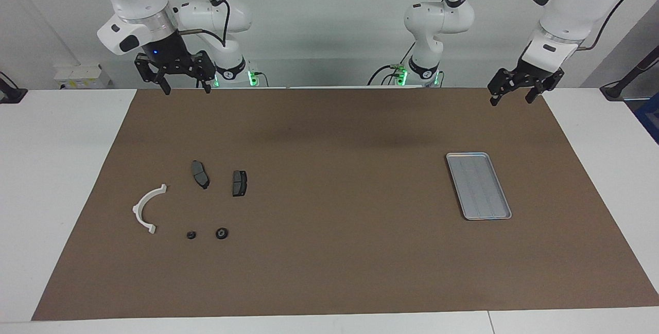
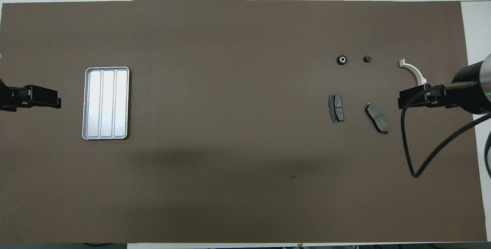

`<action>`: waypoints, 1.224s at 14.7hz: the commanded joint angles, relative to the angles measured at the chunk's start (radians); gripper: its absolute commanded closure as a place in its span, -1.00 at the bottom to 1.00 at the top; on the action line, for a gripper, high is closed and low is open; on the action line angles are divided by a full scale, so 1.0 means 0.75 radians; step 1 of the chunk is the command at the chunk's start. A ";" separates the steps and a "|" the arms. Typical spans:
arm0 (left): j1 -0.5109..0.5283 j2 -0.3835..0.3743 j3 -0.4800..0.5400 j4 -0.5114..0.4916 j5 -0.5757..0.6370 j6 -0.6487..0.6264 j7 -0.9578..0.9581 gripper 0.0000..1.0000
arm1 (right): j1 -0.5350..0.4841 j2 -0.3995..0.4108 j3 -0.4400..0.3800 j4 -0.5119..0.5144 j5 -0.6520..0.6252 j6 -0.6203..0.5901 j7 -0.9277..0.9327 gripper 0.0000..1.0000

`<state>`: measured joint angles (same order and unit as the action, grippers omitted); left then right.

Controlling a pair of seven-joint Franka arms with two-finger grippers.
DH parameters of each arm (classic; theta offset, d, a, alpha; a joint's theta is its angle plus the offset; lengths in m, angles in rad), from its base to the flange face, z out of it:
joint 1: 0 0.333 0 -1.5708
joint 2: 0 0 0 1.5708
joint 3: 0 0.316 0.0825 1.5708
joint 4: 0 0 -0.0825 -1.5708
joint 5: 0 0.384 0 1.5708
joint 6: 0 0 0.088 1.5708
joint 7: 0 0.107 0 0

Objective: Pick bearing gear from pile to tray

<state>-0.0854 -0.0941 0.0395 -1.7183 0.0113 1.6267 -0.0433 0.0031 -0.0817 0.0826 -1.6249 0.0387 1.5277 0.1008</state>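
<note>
The pile lies on the brown mat toward the right arm's end. It holds a white half-ring bracket (image 1: 146, 209) (image 2: 414, 70), two dark brake pads (image 1: 200, 174) (image 1: 239, 183) and two small black round bearing gears (image 1: 222, 233) (image 1: 191, 234). The bigger gear (image 2: 342, 59) has a pale centre; the smaller gear (image 2: 367, 58) sits beside it. The silver tray (image 1: 479, 186) (image 2: 105, 103) lies bare toward the left arm's end. My right gripper (image 1: 186, 89) (image 2: 402, 101) hangs open, high over the middle of the mat's right end. My left gripper (image 1: 511, 100) (image 2: 53, 99) hangs open over the middle of the mat's left end.
The brown mat (image 1: 329, 272) covers most of the white table (image 1: 62, 169). In the overhead view the right gripper's body hides one end of the bracket, and its black cable (image 2: 410, 145) loops over the mat. Both arm bases stand at the table's edge.
</note>
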 commanded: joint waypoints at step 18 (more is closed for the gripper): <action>-0.017 -0.020 0.011 -0.047 -0.015 0.073 -0.022 -1.00 | -0.023 -0.002 0.000 -0.107 0.026 0.161 -0.026 -1.00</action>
<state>-0.0854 -0.0941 0.0396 -1.7258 0.0113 1.6699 -0.0451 0.0009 -0.0814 0.0805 -1.6447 0.0387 1.5778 0.1002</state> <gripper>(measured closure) 0.000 0.000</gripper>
